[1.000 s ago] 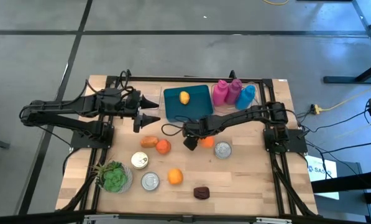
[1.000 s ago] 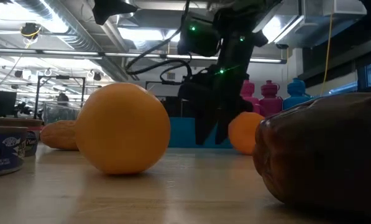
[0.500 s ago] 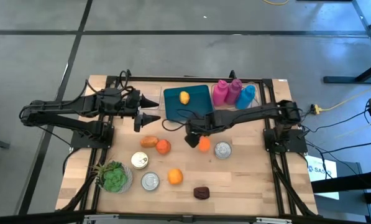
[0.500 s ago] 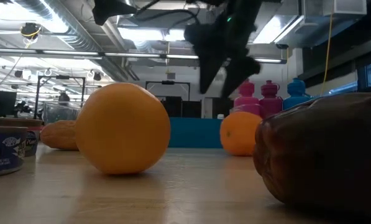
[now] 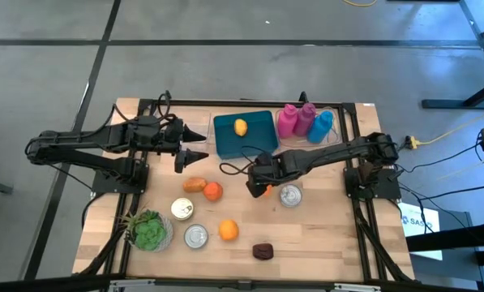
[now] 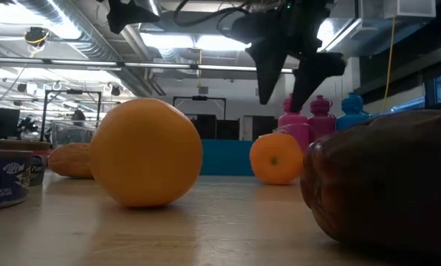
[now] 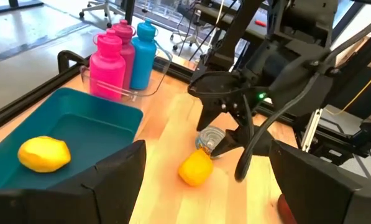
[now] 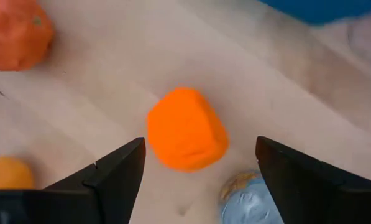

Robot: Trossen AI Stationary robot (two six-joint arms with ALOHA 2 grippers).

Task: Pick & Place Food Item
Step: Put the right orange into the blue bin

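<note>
No text can be read for certain; the blue-and-white label on the low tin can [image 6: 4, 179] is too blurred.

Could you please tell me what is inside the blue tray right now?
The tray holds one yellow lemon, lying on its floor. The rest looks bare, though the left pincer hides its near edge in the left wrist view.
</note>
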